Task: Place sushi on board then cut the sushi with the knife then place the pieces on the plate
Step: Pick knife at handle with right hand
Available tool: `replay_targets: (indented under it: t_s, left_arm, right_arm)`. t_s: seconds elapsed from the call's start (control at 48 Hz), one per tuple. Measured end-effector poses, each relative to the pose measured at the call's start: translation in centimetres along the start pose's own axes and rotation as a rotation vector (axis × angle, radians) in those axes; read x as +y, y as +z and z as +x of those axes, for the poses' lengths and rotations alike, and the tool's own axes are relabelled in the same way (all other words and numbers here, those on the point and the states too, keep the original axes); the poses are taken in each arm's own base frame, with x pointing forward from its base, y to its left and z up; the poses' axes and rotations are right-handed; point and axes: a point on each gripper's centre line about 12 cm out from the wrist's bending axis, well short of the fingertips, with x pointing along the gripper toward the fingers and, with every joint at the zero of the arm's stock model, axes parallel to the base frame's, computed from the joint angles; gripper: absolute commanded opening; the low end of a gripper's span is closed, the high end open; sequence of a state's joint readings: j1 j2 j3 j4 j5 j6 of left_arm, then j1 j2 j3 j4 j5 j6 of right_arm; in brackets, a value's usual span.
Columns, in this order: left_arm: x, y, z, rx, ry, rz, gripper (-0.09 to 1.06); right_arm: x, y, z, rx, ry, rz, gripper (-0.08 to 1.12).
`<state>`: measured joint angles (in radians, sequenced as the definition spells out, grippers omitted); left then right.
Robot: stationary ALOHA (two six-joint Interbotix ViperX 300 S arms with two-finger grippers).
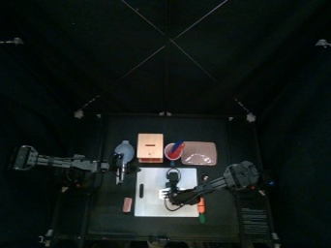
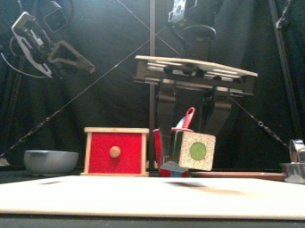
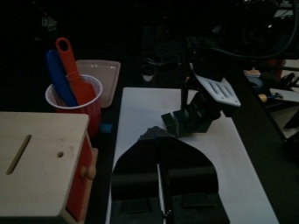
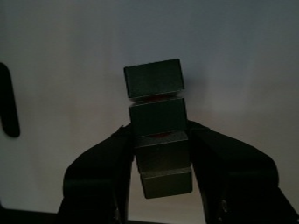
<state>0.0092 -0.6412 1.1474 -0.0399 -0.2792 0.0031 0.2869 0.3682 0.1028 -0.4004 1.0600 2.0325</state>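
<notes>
Top: right gripper over white rectangular cutting board; left gripper beside the board, shut. Front: dark green block sushi roll seemingly lifted off board. Right wrist: jaws clamped around roll.

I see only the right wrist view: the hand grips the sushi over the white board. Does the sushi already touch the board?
Observer: Not yet, it seems. In the front view the sushi hangs just above the board, with a shadow under it.
Operator: Where is the knife for the cut?
Observer: A red knife and a blue knife stand in the cup, behind the board, between the box and the plate.
Operator: And the left arm?
Observer: Its hand hovers at the board's left side, near the box.
</notes>
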Motion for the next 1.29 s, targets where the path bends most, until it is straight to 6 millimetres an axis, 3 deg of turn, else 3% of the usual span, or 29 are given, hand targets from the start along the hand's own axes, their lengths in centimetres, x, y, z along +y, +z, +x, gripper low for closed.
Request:
replay_targets:
  t_s: [0.125, 0.479, 0.812, 1.062, 1.292]
  left_arm:
    - [0.0, 0.1, -0.1, -0.005, 0.0, 0.0, -0.02]
    - [0.1, -0.5, -0.2, 0.057, 0.003, 0.0, -0.02]
    - [0.2, -0.6, -0.2, 0.061, 0.008, -0.001, -0.02]
    - [0.2, -0.6, -0.2, 0.061, 0.008, -0.001, -0.02]
    - [0.2, -0.7, -0.3, 0.064, 0.009, -0.001, -0.02]
  right_arm:
    - [0.0, 0.3, 0.5, -0.007, -0.049, 0.025, 0.63]
    - [0.0, 0.2, 1.1, -0.003, -0.091, 0.039, 0.9]
    - [0.2, 0.5, 0.8, -0.016, -0.084, 0.013, 0.91]
    - [0.0, 2.8, -3.1, -0.035, -0.007, -0.125, 0.91]
    - [-1.2, 7.8, -7.2, -0.049, 0.062, -0.292, 0.91]
